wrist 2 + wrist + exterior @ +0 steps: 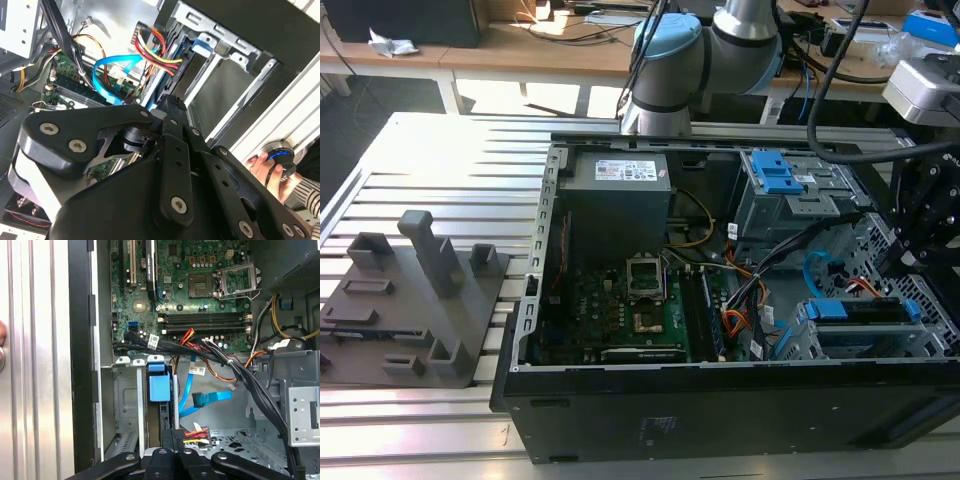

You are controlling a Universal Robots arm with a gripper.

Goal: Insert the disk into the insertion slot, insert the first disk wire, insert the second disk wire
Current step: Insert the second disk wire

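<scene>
One arm [715,45] bent over case [720,410], gripper [171,436] beside disk [160,389].

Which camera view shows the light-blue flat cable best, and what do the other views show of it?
The first wrist view: the light-blue cable shows uncovered, from flat strip to plug. The second wrist view shows its loop, with the ends hidden. The exterior view shows a thin, distant curve.
</scene>
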